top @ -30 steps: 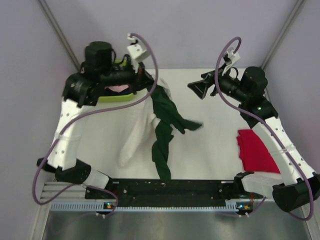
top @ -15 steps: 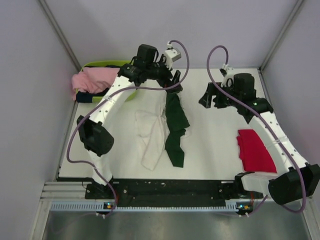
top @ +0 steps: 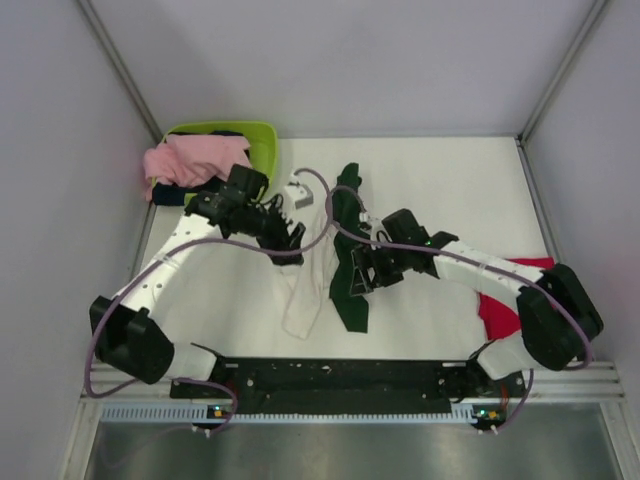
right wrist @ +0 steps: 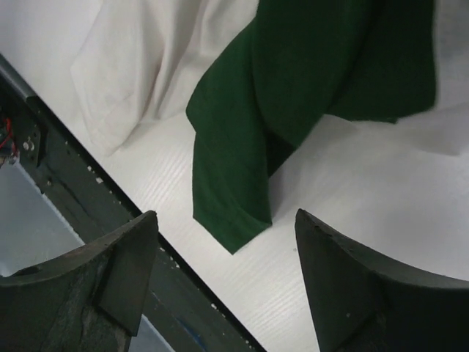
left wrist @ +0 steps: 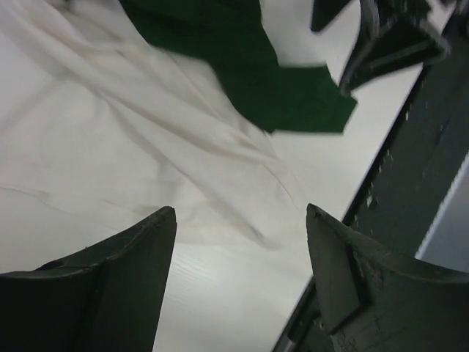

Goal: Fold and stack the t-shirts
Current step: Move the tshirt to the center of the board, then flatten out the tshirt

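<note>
The white t-shirt with dark green sleeves lies crumpled lengthwise in the middle of the table. Its white body is on the left and a green sleeve on the right. My left gripper hovers open over the white cloth, holding nothing. My right gripper is open just above the green sleeve's near end, with nothing between its fingers. The red t-shirt lies flat at the right, partly hidden under the right arm.
A lime-green basket with pink and dark cloth stands at the back left. The black rail runs along the near edge, close to the shirt's near end. Grey walls close in the table's sides.
The left gripper has let go of the shirt, which now lies on the table. Both arms have swung down and toward the near side, over the shirt.
</note>
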`<state>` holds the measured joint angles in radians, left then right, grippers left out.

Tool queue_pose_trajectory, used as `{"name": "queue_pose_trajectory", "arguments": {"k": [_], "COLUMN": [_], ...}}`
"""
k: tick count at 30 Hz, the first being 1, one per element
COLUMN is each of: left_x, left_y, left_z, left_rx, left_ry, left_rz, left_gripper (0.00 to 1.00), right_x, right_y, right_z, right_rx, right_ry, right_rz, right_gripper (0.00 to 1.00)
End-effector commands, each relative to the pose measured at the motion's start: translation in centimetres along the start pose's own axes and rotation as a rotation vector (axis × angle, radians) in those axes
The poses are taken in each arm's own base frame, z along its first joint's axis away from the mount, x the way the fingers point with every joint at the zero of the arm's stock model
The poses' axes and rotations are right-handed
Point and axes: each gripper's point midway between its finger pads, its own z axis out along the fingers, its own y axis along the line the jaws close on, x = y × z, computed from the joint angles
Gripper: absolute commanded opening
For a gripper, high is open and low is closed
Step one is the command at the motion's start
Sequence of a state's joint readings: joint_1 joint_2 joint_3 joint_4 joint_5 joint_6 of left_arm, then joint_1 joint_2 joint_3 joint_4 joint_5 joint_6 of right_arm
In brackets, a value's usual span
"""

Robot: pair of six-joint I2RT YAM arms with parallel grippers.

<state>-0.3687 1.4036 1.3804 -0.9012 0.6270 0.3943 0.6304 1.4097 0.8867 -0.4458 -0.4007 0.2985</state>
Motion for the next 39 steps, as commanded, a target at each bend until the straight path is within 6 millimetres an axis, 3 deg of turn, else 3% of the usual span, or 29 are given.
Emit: {"name": "queue_pose_trajectory", "arguments": {"k": [1, 4, 11, 15, 19, 21, 22, 23, 24, 25, 27, 29, 31, 33, 38, 39], "left_x": [9.0, 11.9, 14.5, 15.5, 17.6, 18.2, 18.3, 18.1, 17.6, 16.8, 14.0, 9.8, 5.3, 0.8, -8.3, -9.3], "left_y": [-2.8, -4.5, -5.4, -5.6, -4.9, -3.9, -3.5, -3.3, -3.0, -2.3, 0.1, 3.3, 6.7, 8.6, 9.6, 9.6], "left_z": [3.0, 4.5, 8.2, 10.4, 12.2, 12.4, 12.3, 12.1, 11.8, 11.3, 9.4, 6.3, 1.9, -3.2, -14.6, -16.4], "left_rx": [0.046, 0.057, 0.034, -0.003, -0.063, -0.111, -0.129, -0.136, -0.150, -0.185, -0.277, -0.382, -0.496, -0.589, -0.807, -0.839], "left_ry": [0.244, 0.356, 0.386, 0.403, 0.451, 0.492, 0.507, 0.510, 0.504, 0.491, 0.451, 0.374, 0.287, 0.208, 0.035, 0.011], "left_rz": [0.065, 0.149, 0.192, 0.221, 0.273, 0.264, 0.264, 0.271, 0.278, 0.283, 0.297, 0.273, 0.225, 0.232, 0.309, 0.316], "left_gripper": [0.78, 0.84, 0.92, 0.92, 0.89, 0.72, 0.57, 0.39, 0.05, 0.00, 0.00, 0.00, 0.00, 0.00, 0.00, 0.00], "right_x": [-0.6, 1.7, 2.5, -0.3, -4.2, -5.7, -6.4, -7.2, -8.5, -9.5, -11.3, -13.1, -14.9, -16.5, -19.3, -19.6], "right_y": [3.0, 2.2, 1.7, 0.7, -0.4, -0.8, -1.3, -1.9, -2.2, -3.1, -4.4, -5.6, -5.9, -5.1, -1.7, -0.6], "right_z": [3.3, 5.0, 4.7, 1.8, -3.2, -5.8, -7.3, -9.1, -11.3, -13.4, -18.4, -23.6, -28.7, -33.5, -44.7, -46.6], "right_rx": [-0.233, -0.250, -0.221, -0.161, -0.058, 0.013, 0.061, 0.107, 0.137, 0.172, 0.236, 0.334, 0.439, 0.530, 0.713, 0.733], "right_ry": [-0.023, 0.076, 0.042, -0.098, -0.267, -0.321, -0.351, -0.388, -0.444, -0.499, -0.624, -0.737, -0.831, -0.906, -1.100, -1.142], "right_rz": [-0.014, 0.037, 0.091, 0.170, 0.180, 0.150, 0.145, 0.141, 0.135, 0.144, 0.144, 0.125, 0.078, 0.003, -0.127, -0.154], "right_gripper": [0.71, 0.50, 0.00, 0.00, 0.00, 0.00, 0.00, 0.00, 0.00, 0.00, 0.00, 0.00, 0.00, 0.00, 0.00, 0.00]}}
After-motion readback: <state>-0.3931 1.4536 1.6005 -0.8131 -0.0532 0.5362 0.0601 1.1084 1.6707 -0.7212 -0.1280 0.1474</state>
